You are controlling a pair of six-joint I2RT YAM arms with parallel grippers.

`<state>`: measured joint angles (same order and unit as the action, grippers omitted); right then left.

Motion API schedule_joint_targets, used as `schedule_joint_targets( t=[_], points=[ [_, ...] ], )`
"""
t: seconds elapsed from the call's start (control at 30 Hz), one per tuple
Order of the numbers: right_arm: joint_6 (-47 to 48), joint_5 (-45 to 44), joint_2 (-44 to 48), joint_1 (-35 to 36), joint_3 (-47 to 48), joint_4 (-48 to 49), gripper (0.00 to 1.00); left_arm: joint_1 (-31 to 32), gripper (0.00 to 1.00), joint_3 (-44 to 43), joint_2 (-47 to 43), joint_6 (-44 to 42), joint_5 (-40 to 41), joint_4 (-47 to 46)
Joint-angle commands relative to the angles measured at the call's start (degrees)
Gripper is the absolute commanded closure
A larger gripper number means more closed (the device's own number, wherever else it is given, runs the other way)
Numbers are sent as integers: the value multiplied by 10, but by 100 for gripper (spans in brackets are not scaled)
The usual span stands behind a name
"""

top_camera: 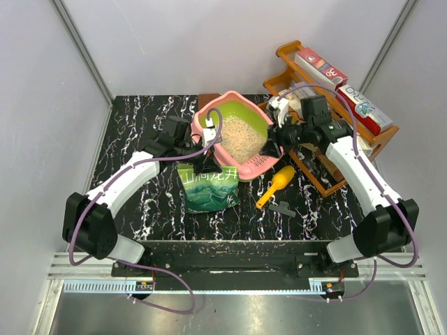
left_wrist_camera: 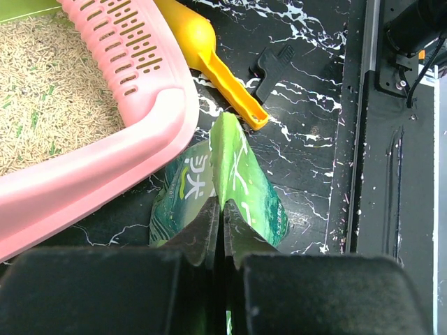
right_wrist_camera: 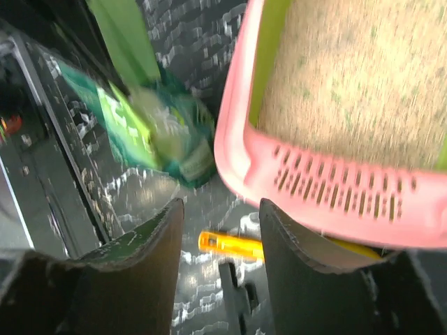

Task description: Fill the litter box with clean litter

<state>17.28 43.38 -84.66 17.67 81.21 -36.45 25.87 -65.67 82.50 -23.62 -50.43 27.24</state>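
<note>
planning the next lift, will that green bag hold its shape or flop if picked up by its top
Probably floppy: the green bag folds into a sharp crease where the left gripper pinches it. Its sides look soft and wrinkled, so it would likely sag and swing rather than stay upright. The glossy film may be slippery in a thin pinch.
</note>
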Motion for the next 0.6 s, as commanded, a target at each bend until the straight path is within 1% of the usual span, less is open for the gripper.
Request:
schedule_joint_targets(
  t=[0.0, 0.07, 0.2, 0.33, 0.37, 0.43, 0.47, 0.57],
  points=[
    [131, -79, 15, -6, -42, -211, 47, 1, 100, -21, -8, 12, -21, -36],
    [155, -82, 9, -20, -72, -237, 47, 1, 100, -22, -4, -9, -21, -5],
    [173, -113, 11, -32, -113, -253, 48, 1, 100, -23, -8, -1, -21, 25],
    [183, -149, 10, -32, -145, -228, 47, 1, 100, -5, -22, -6, -22, 31],
    [180, -160, -3, -32, -156, -209, 48, 1, 100, -3, -22, -5, -18, 31],
    [177, -188, -27, -32, -154, -207, 48, 1, 100, -2, -30, -3, -15, 31],
    [182, -195, -55, -32, -144, -218, 48, 1, 100, -1, -31, -4, -18, 31],
    [198, -195, -81, -33, -144, -222, 50, 1, 100, 7, -33, -7, -20, 26]
  ],
)
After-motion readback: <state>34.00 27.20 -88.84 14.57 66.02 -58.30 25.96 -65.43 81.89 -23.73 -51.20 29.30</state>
